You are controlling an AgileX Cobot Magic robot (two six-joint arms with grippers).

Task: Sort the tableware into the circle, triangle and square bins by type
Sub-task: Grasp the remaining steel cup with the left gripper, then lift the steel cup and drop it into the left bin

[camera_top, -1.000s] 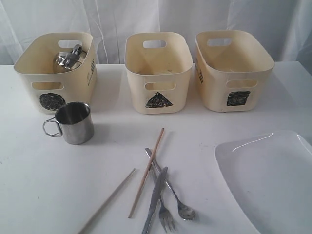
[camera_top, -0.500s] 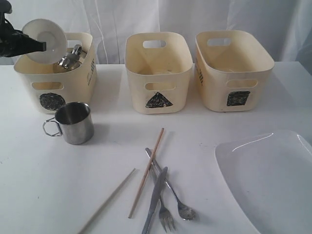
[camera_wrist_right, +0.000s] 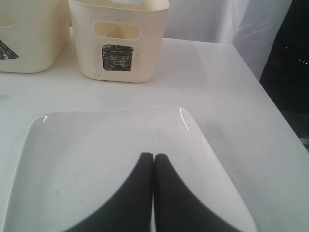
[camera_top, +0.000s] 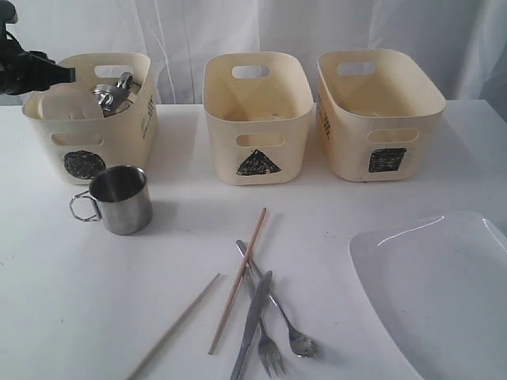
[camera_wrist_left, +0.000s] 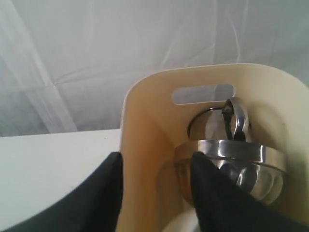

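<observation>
a steel mug stands on the white desk (camera_top: 190, 150) before the cream circle-marked bin (camera_top: 119, 146), which holds a white bowl (camera_top: 67, 107), steel bowl (camera_wrist_left: 231, 174) and steel mug (camera_wrist_left: 205, 123). the left gripper (camera_wrist_left: 157, 159) gapes wide across its rim, empty. the right gripper (camera_wrist_right: 154, 157), pinched closed, sits above the large white rounded-square plate (camera_wrist_right: 96, 145).

Circle bin (camera_top: 119, 134), triangle bin (camera_top: 257, 119), square bin (camera_top: 380, 111): cream, matt, smooth, plastic-looking.
Mug (camera_top: 123, 202): steel, soft brushed sheen.
Steel bowl (camera_wrist_left: 231, 159): polished, mirror-bright.
2 chopsticks (camera_top: 225, 313) (camera_top: 175, 325): pale wood, matt.
Knife (camera_top: 253, 317), fork (camera_top: 269, 356), spoon (camera_top: 303, 344): shiny metal.
Plate (camera_top: 444, 293): white, glossy, smooth.
Table (camera_top: 356, 198): white, matt.
Curtain (camera_top: 317, 24): white cloth, creased.
</observation>
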